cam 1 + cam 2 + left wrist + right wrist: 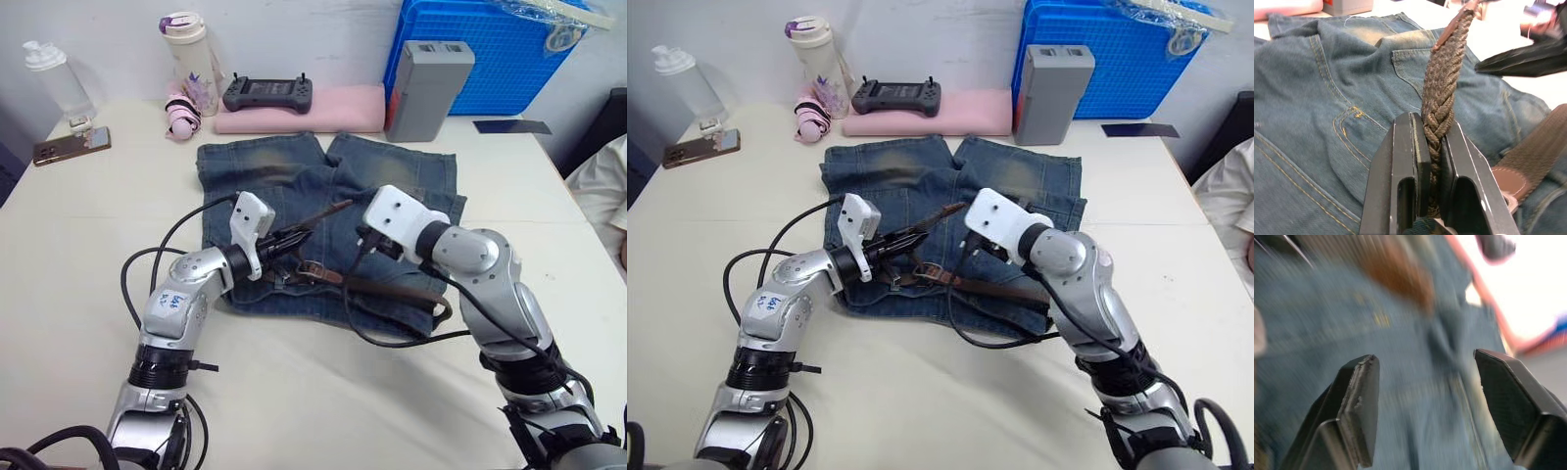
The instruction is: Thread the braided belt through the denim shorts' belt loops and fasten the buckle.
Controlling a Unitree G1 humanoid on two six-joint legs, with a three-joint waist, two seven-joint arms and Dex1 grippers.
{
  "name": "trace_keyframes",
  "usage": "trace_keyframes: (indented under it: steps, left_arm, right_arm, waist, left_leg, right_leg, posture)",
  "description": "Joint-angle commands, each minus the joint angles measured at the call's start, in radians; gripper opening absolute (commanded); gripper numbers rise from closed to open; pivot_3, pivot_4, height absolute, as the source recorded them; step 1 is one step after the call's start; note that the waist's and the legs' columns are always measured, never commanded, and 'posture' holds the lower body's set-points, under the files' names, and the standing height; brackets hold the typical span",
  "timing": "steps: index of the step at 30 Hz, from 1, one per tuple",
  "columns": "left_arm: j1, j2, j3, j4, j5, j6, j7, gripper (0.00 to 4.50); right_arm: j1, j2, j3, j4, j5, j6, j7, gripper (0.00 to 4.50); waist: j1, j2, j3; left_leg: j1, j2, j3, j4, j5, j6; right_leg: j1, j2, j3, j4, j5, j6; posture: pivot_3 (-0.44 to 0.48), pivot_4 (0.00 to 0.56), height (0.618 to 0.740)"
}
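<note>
Mid-table, nearer the far edge: denim shorts point(323, 196) lying flat | left gripper point(1431, 147) pinching the braided belt point(1442, 93), weave showing close in its wrist view | right gripper point(1425, 401) hovering over denim, fingers spread wide, holding nothing.

Two arms, silver-grey metal housings, rounded joints, black ribbed collars at forearms. White angular wrist blocks behind each gripper. Left gripper point(294, 238): two black tapered fingers, flat inner pads, hollow slots near base. Right gripper point(1425, 377): two black fingers, textured faces, chipped edge on one. Black cables looped loosely from each wrist. Small blue-printed white label on left arm point(174, 300).
</note>
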Motion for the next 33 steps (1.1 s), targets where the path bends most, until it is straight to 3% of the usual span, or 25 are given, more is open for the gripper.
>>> trace_keyframes:
  steps: [1,2,8,13,16,22,27,33]
  left_arm:
    - [0.001,-0.045,0.046,-0.072,-0.082,0.026,0.027,0.0]
    - [0.005,-0.063,0.06,-0.085,-0.109,0.037,0.036,0.0]
    - [0.063,-0.138,0.096,-0.165,-0.232,0.108,0.084,0.0]
    - [0.107,-0.139,0.108,-0.209,-0.261,0.133,0.125,0.0]
    - [0.131,-0.121,0.134,-0.24,-0.279,0.15,0.146,0.0]
    - [0.281,0.015,0.236,-0.264,-0.266,0.124,0.127,0.0]
    - [0.399,0.036,0.266,-0.269,-0.279,0.1,0.121,0.0]
    - [0.404,0.006,0.229,-0.266,-0.275,0.073,0.153,0.0]
  right_arm:
    - [-0.008,0.075,-0.059,-0.053,0.086,0.097,-0.02,3.01]
    - [-0.006,0.1,-0.058,-0.067,0.116,0.122,-0.012,3.01]
    - [0.019,0.191,0.026,-0.082,0.265,0.223,0.01,0.13]
    - [0.041,0.219,0.135,0.001,0.294,0.223,-0.04,0.05]
    - [0.054,0.18,0.226,0.063,0.277,0.21,-0.056,0.05]
    - [0.072,0.075,0.347,0.134,0.243,0.149,-0.068,0.05]
    - [0.064,0.093,0.299,0.123,0.275,0.129,-0.085,0.05]
    - [0.051,0.15,0.123,0.008,0.412,0.174,-0.064,0.05]
  waist:
    - [-0.003,0.0,0.0]
    - [-0.003,0.0,0.0]
    - [-0.002,0.0,0.0]
    - [-0.002,0.0,0.0]
    - [-0.003,0.0,0.0]
    - [-0.005,0.001,-0.002]
    - [-0.003,-0.002,-0.003]
    - [-0.003,-0.002,-0.003]
  left_leg:
    - [0.0,0.0,0.0,0.0,0.0,0.0]
    - [0.0,0.0,0.0,0.0,0.0,0.0]
    - [0.0,0.0,0.0,0.0,0.0,0.0]
    - [0.0,0.0,0.0,0.0,0.0,0.0]
    - [0.001,0.0,0.0,0.0,0.0,0.0]
    - [0.007,0.0,0.0,-0.003,-0.001,-0.001]
    - [0.007,0.0,0.0,-0.002,-0.002,-0.001]
    - [0.006,0.0,0.0,-0.002,-0.002,-0.001]
  right_leg:
    - [0.0,0.0,0.0,0.0,0.0,0.0]
    - [0.0,0.0,0.0,0.0,0.0,0.0]
    - [0.0,0.0,0.0,0.0,0.0,0.0]
    - [0.0,0.0,0.0,0.0,0.0,0.0]
    - [0.0,0.0,0.0,0.0,0.0,0.0]
    - [0.004,0.0,0.001,-0.001,0.0,0.0]
    - [0.005,-0.001,0.002,-0.004,0.0,0.0]
    - [0.004,-0.001,0.002,-0.004,0.0,0.0]
  posture:
    - [0.0,0.15,0.725]
    - [0.0,0.15,0.725]
    - [0.0,0.15,0.725]
    - [0.0,0.15,0.725]
    - [0.0,0.15,0.725]
    - [0.0,0.15,0.725]
    - [0.0,0.15,0.725]
    - [0.0,0.15,0.725]
